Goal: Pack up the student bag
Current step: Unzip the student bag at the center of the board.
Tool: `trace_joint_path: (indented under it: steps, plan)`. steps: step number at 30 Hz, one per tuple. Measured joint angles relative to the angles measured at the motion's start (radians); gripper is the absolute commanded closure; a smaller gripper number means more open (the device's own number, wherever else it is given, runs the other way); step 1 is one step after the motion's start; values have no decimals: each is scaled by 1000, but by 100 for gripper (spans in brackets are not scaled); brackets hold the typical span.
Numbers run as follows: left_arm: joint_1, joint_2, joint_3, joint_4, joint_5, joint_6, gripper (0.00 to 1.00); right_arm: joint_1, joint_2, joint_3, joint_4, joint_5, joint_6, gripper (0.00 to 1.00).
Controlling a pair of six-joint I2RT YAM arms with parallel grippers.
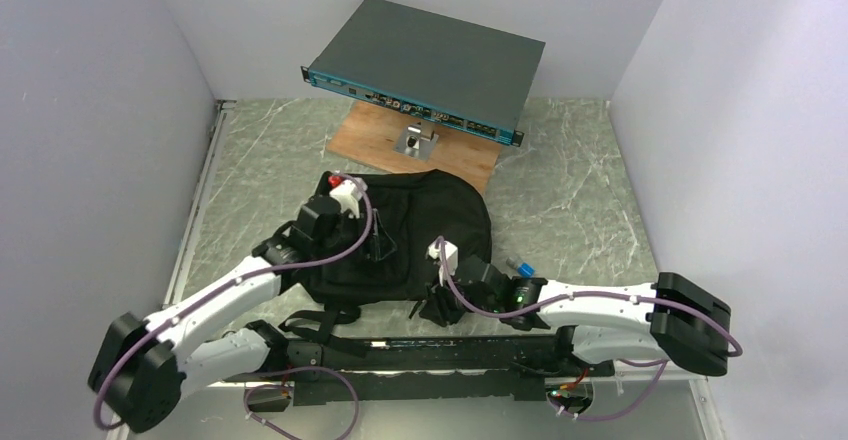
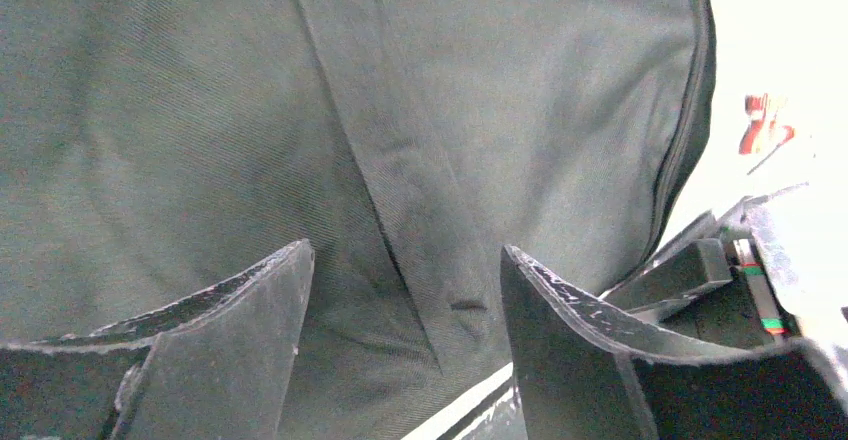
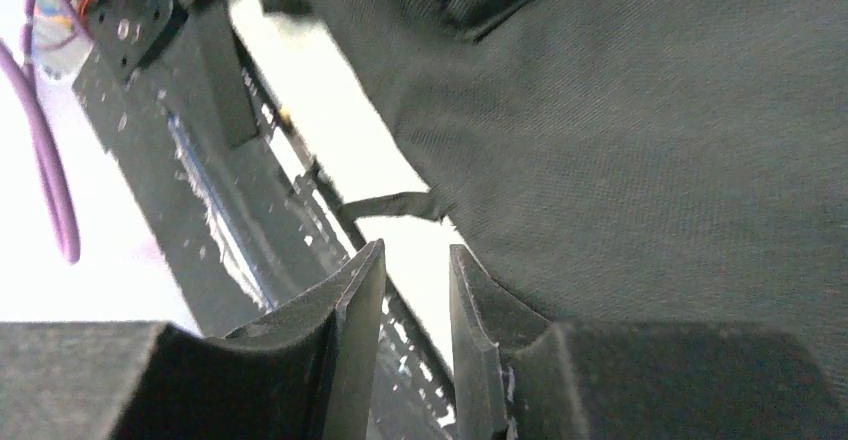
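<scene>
The student bag (image 1: 440, 215) is a black fabric backpack lying flat in the middle of the table, with its straps (image 1: 320, 318) trailing toward the arm bases. My left gripper (image 1: 380, 247) hovers over the bag's left part. In the left wrist view its jaws stand wide open (image 2: 405, 265) just above the bag's fabric (image 2: 200, 110), holding nothing. My right gripper (image 1: 437, 305) is at the bag's near edge. In the right wrist view its fingers (image 3: 417, 260) are a narrow gap apart and empty, with the bag's edge (image 3: 650, 140) just to their right and a small strap tab (image 3: 390, 205) ahead.
A dark grey rack-mount device with a teal front (image 1: 425, 65) sits raised over a wooden board (image 1: 365, 138) at the back. A small blue object (image 1: 522, 265) lies right of the bag beside the right arm. White walls close in both sides.
</scene>
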Motion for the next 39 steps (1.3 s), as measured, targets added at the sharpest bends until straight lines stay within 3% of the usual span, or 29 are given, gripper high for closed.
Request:
trace_joint_path:
  steps: [3,8,12,17,23,33,36,39]
  plan:
    - [12,-108,0,-21,-94,-14,19,-2,-13,28,-26,66,-4,62]
    - [34,-238,-6,-85,-263,-43,11,-2,-29,205,-48,203,-28,29]
    - [43,-306,-36,-136,-325,-74,8,-15,47,399,-91,426,38,22]
    - [45,-363,-40,-214,-375,-103,10,-50,341,734,-226,626,148,21]
    - [45,-484,-42,-288,-443,-112,13,-49,620,937,-404,766,193,28]
    - [46,-600,-99,-341,-468,-135,14,-72,783,1038,-539,874,183,39]
    - [46,-586,-99,-342,-467,-135,13,-111,789,1032,-536,838,179,57]
    - [46,-555,-98,-339,-459,-135,13,-134,773,996,-496,801,177,83]
